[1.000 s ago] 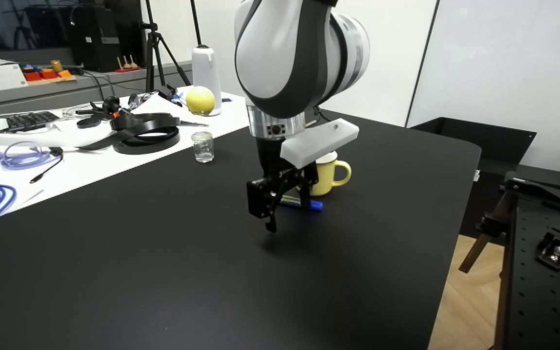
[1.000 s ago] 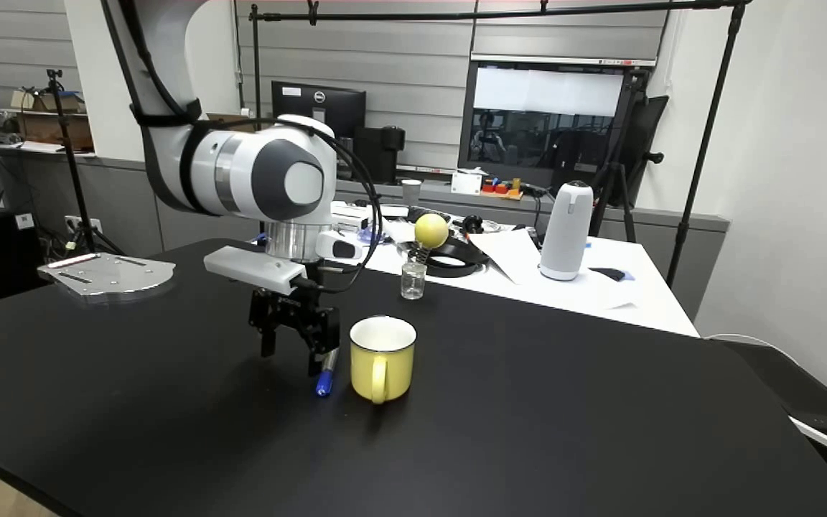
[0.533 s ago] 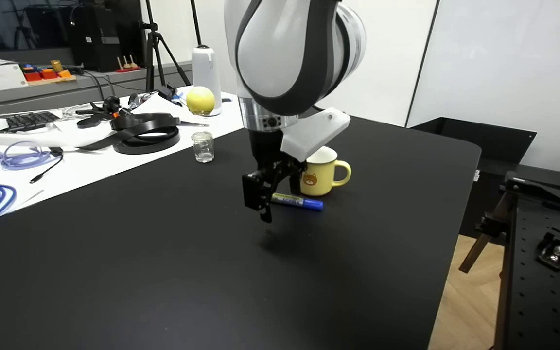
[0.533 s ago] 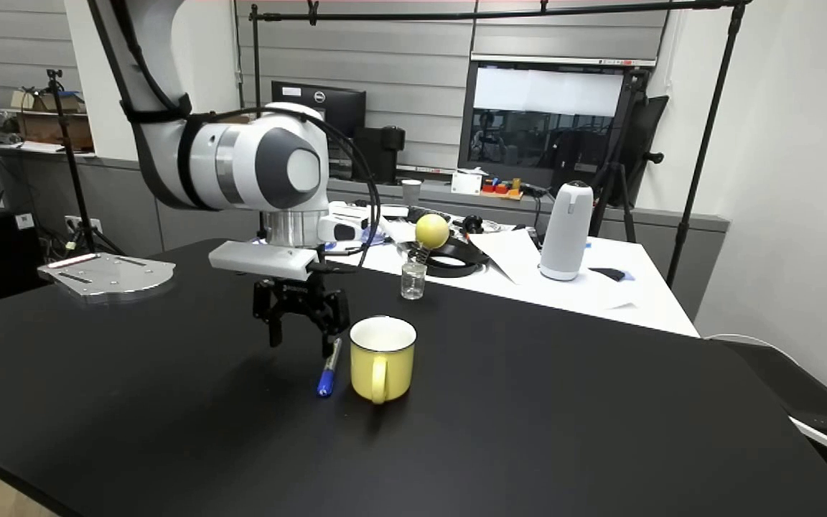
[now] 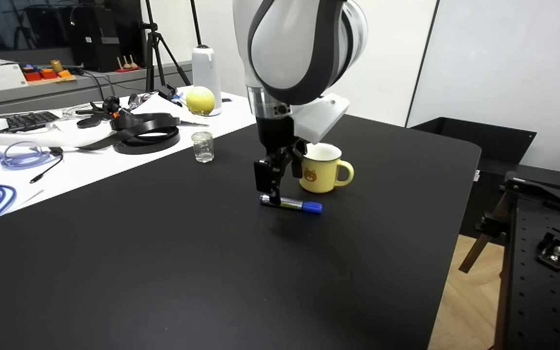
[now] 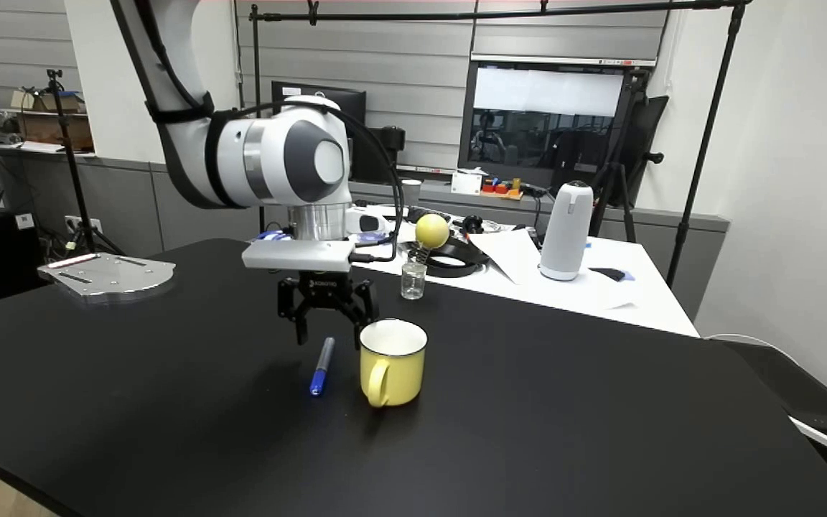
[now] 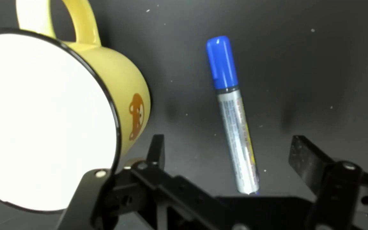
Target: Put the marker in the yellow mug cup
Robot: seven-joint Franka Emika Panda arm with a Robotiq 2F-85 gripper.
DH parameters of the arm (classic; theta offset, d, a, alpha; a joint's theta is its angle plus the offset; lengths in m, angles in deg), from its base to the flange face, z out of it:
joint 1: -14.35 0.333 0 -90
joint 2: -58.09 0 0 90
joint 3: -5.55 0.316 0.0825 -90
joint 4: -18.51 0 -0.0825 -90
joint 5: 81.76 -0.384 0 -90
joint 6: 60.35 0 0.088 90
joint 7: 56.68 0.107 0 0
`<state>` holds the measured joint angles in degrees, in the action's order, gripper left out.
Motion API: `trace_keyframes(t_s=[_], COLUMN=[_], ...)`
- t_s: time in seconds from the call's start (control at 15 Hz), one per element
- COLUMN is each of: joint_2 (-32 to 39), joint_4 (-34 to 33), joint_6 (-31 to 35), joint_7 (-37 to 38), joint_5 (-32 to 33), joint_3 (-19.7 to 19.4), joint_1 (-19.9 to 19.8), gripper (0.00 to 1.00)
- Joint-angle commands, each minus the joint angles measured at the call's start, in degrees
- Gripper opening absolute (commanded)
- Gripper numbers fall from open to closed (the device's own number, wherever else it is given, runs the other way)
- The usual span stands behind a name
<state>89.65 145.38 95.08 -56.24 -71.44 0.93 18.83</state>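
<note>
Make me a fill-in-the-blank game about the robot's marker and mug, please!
1. The marker lying on the black table has a cap that is coloured ____.
2. The inside of the mug is ____.
3. The robot's hand is not shut; it is ____.
4. The round ball in the background is the same colour as the mug's handle: ____.

Missing words: blue; white; open; yellow.
</note>
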Motion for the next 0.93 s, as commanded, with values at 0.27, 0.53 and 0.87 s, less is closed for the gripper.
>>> trace_keyframes(t_s=[0.27, 0.53, 0.87], joint_2=[3.7, 6.54, 8.2], joint_4=[-4.1, -5.2, -6.87], joint_6=[-1.4, -2.26, -2.96], joint_7=[-6.04, -8.61, -9.25], joint_5=[0.17, -0.04, -0.63], joint_3=[1.91, 3.78, 4.5], joint_1=[-2.28, -2.3, -2.71], gripper=[1.0, 1.0, 0.74])
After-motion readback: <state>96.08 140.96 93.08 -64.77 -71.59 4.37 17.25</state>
